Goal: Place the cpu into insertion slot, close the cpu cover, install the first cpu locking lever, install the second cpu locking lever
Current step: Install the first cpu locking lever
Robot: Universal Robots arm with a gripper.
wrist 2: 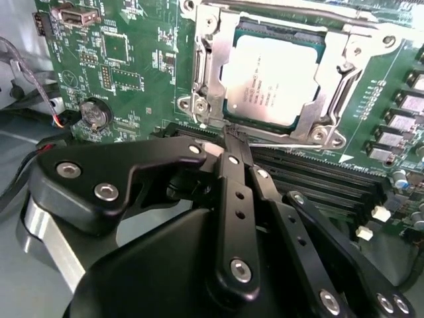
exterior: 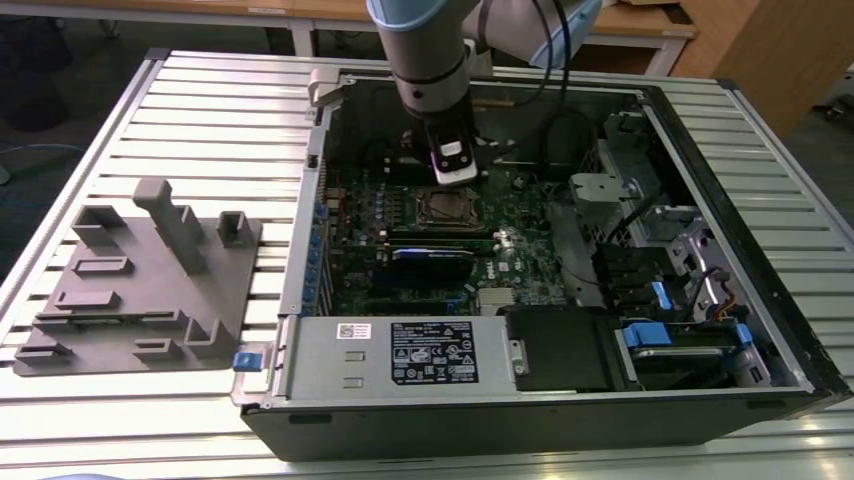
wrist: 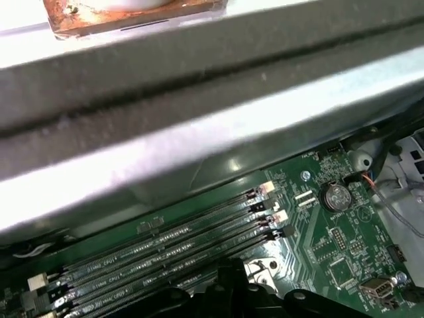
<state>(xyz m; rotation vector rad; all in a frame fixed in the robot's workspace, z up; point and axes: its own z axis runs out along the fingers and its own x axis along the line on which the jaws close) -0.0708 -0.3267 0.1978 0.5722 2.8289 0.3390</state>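
Fingertips of the gripper [wrist 2: 228, 136] are pressed together on a thin wire-like locking lever [wrist 2: 291, 141] that runs along the near edge of the insertion slot [wrist 2: 199, 73] in the second wrist view; the cpu [wrist 2: 271, 79] already sits in the slot with the cpu cover [wrist 2: 331, 66] lying closed over its edges. In the exterior view the gripper [exterior: 454, 172] hangs just beyond the socket [exterior: 441, 207], near the middle of the green motherboard [exterior: 521, 255] inside the open computer case [exterior: 694, 400]. The hold on so thin a wire looks slight, so my worry is that the lever could spring out of the pinch or miss its retaining hook, and a slipped fingertip might scrape the memory slots [wrist 2: 318, 175] just beside it.
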